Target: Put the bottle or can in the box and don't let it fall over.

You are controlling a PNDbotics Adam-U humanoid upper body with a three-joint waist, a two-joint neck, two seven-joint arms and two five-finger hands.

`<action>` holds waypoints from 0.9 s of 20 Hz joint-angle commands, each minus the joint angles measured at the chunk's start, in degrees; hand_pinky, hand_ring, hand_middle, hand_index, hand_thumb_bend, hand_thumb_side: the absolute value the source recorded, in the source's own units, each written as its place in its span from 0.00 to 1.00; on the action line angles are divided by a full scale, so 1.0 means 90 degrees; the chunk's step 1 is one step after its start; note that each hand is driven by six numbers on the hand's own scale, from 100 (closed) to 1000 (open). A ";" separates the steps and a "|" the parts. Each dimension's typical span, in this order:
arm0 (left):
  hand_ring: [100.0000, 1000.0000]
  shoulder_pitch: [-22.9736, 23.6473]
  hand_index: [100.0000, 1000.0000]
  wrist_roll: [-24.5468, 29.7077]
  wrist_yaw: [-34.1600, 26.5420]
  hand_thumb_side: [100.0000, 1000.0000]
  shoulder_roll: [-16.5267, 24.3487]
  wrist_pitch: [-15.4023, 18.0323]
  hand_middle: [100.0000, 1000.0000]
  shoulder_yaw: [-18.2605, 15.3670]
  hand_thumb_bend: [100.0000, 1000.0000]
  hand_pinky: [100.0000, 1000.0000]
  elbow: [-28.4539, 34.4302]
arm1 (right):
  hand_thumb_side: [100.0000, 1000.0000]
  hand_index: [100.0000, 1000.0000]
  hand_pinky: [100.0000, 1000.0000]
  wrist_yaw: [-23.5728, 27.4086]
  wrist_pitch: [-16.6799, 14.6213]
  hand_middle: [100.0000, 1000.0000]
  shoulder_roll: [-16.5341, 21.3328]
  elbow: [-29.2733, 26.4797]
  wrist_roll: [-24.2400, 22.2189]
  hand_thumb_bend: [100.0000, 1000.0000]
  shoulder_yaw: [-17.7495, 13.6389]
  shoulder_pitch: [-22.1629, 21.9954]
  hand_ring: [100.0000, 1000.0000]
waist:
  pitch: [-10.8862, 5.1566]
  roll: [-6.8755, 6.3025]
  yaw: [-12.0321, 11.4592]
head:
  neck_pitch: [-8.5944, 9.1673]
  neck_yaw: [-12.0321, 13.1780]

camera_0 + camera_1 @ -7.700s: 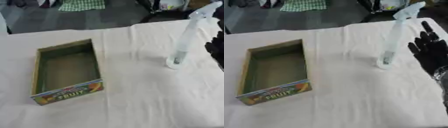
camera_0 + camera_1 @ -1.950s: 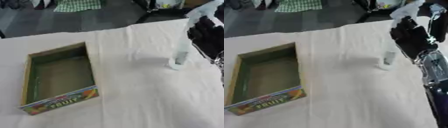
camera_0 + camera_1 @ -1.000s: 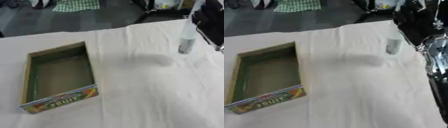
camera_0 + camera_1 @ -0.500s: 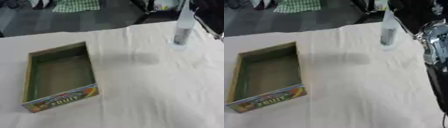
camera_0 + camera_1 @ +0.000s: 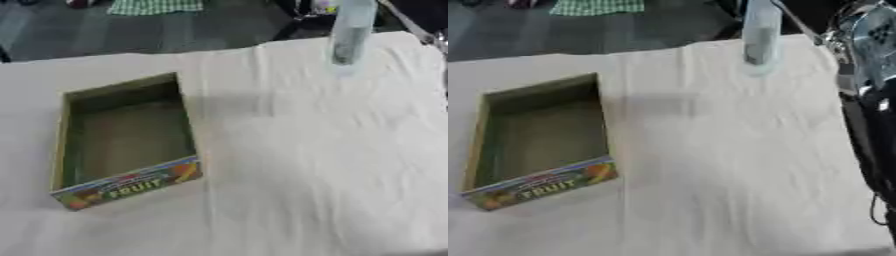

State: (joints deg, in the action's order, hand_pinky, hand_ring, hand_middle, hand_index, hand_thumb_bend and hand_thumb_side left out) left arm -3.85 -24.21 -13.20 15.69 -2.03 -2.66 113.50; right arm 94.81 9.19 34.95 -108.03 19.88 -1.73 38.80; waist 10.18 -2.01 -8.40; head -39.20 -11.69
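Bottle point(image 5: 760, 35) upright at far right, top cut off by frame edge. Right arm point(image 5: 868, 45) partly visible, its hand holding the bottle up off the cloth. Box point(image 5: 122, 142) near left on white cloth point(image 5: 306, 160); dark floor beyond.

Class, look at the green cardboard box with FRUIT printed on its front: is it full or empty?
Empty. The green cardboard FRUIT box shows only its bare floor and inner walls; the clear plastic bottle is upright, outside it, over the cloth's far edge.

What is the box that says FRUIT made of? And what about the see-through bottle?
The open green-lined box with a colourful FRUIT label looks like matte cardboard: thin, flat walls with printed art. The tall clear bottle looks like glossy plastic, since you can see through it, though it could be glass.
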 commanded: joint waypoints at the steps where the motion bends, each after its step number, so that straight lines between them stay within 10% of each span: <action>1: 0.85 -0.0018 0.71 -0.0003 -0.0033 0.56 0.0224 -0.0003 0.74 -0.0014 0.72 0.70 0.0121 | 0.75 0.99 0.00 0.0120 0.0189 0.11 -0.0052 0.0053 -0.0008 0.00 0.0155 0.0345 0.00 | -0.0174 0.0037 -0.0053 | -0.0071 -0.0047; 18: 0.85 -0.0205 0.71 0.0021 -0.0138 0.56 0.0284 0.0007 0.74 0.0041 0.73 0.71 0.0121 | 0.77 0.99 0.00 0.0309 0.0792 0.13 -0.0792 0.0574 -0.0089 0.00 0.0946 0.1749 0.00 | -0.0181 0.0266 -0.0733 | -0.0058 -0.0583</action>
State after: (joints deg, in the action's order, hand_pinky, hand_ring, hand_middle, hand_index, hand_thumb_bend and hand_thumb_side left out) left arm -5.02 -24.08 -14.33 16.68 -2.15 -2.27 113.50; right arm 98.06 15.76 27.39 -103.11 19.21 6.69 53.13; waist 9.17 0.53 -15.18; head -40.18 -16.42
